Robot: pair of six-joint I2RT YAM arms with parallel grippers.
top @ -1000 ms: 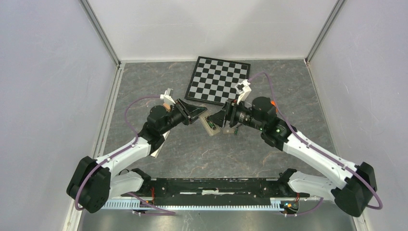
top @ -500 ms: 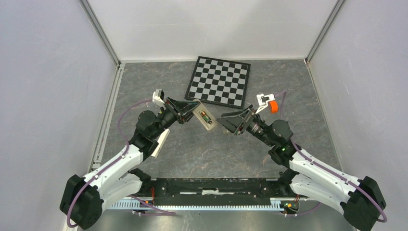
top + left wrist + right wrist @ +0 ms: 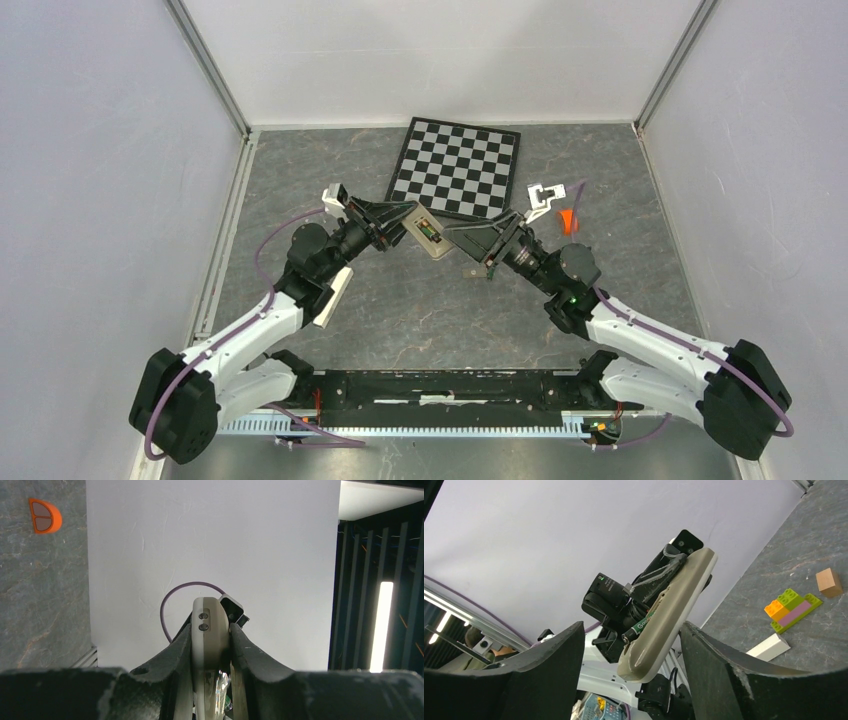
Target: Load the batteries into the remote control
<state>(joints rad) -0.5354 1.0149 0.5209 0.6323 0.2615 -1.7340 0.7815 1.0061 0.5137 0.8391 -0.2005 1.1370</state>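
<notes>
Top external: remote control (image 3: 430, 239) edge-clamped in left gripper (image 3: 409, 221).

Illumination is even and diffuse, apparently from overhead; shadows on the table (image 3: 400, 310) are faint. In the wrist views, the near fingers (image 3: 524, 680) are soft and a light strip (image 3: 382, 625) glares.

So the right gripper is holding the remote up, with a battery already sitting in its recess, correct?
Not quite: it is the left gripper that holds the remote control, clamped from both sides in the left wrist view. The right gripper is open and empty, facing the remote. The battery in the recess is right, as the right wrist view shows.
</notes>
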